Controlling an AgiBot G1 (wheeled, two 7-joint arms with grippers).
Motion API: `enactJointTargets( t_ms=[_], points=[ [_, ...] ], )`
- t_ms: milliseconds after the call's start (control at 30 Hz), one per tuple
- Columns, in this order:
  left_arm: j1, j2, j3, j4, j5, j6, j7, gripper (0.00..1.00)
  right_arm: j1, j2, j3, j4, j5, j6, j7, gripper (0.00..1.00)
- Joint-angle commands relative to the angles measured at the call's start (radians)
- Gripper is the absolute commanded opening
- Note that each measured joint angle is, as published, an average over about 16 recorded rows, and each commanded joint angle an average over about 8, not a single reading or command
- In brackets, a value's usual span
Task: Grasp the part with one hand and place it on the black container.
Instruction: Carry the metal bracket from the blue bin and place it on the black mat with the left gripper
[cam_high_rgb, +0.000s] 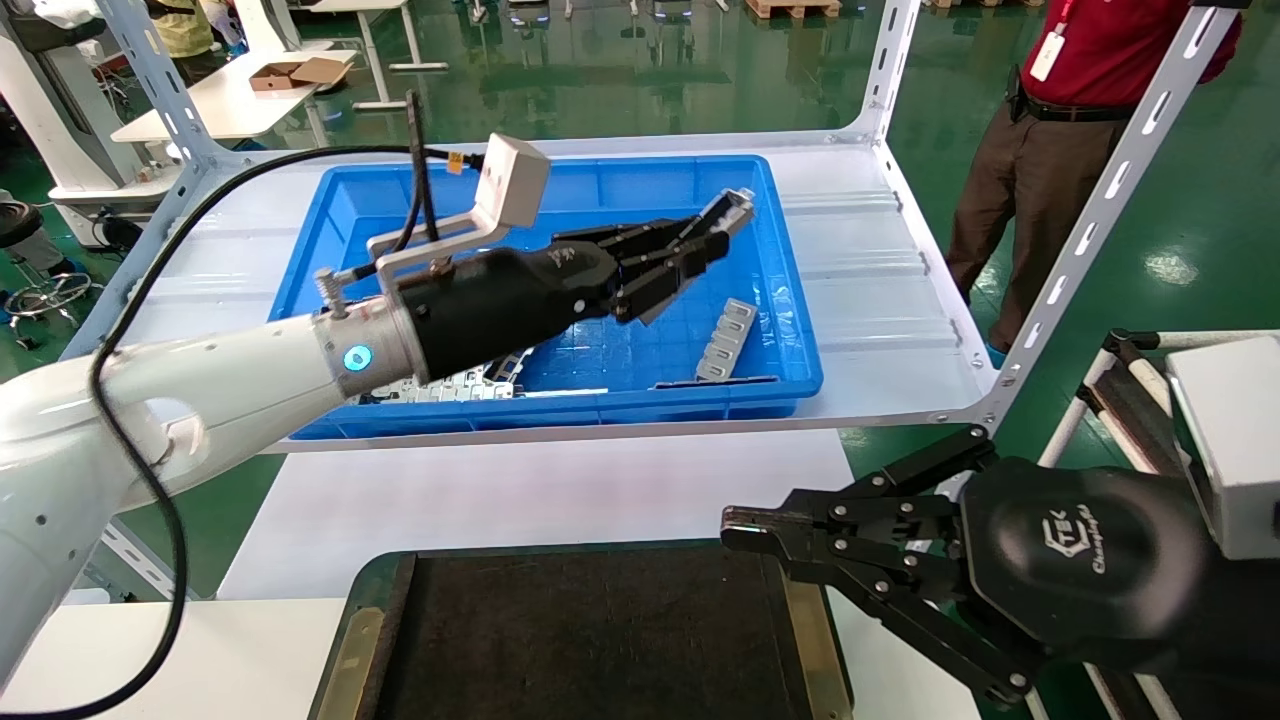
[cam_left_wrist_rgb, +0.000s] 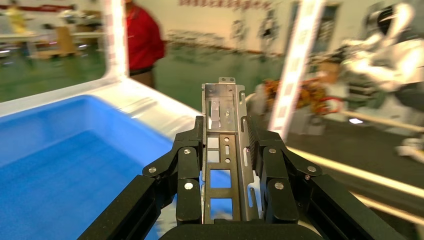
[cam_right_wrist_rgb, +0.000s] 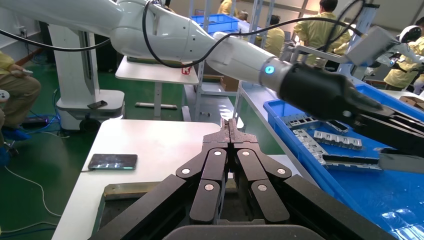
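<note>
My left gripper (cam_high_rgb: 705, 250) hangs above the blue bin, shut on the part (cam_high_rgb: 730, 212), a slim silver-grey channel that sticks out past the fingertips. In the left wrist view the part (cam_left_wrist_rgb: 223, 150) lies lengthwise between the two black fingers (cam_left_wrist_rgb: 189, 170), with its rectangular cut-outs showing. The black container (cam_high_rgb: 590, 640) lies at the near edge of the head view, flat, with brass side strips and a green rim. My right gripper (cam_high_rgb: 745, 530) is shut and empty, just off the container's right side; the right wrist view shows its tips (cam_right_wrist_rgb: 230, 131) pressed together.
The blue bin (cam_high_rgb: 790, 320) on the white shelf holds more metal pieces, among them a slim one (cam_high_rgb: 727, 340) and flat plates (cam_high_rgb: 450, 385). White perforated posts (cam_high_rgb: 1110, 190) frame the shelf. A person (cam_high_rgb: 1050, 130) in red stands behind it at right. A phone (cam_right_wrist_rgb: 112, 161) lies on the white table.
</note>
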Motion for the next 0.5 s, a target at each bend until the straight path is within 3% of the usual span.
enactJointTargets(
  t_ms=[33,267,500],
  points=[
    [0.011,-0.013,-0.008,0.0,-0.017,0.077,0.01,0.0,0.0,0.0,0.0,0.0,0.0,0.0,0.0,0.0],
    [0.087,-0.069,-0.018,-0.067,-0.05,0.2,-0.005,0.0,0.0,0.0,-0.001,0.0,0.0,0.0,0.0,0.0],
    [0.184,-0.139,-0.015,-0.226,-0.062,0.234,-0.037,0.0,0.0,0.0,-0.001,0.0,0.001,0.0,0.0,0.0]
  ],
)
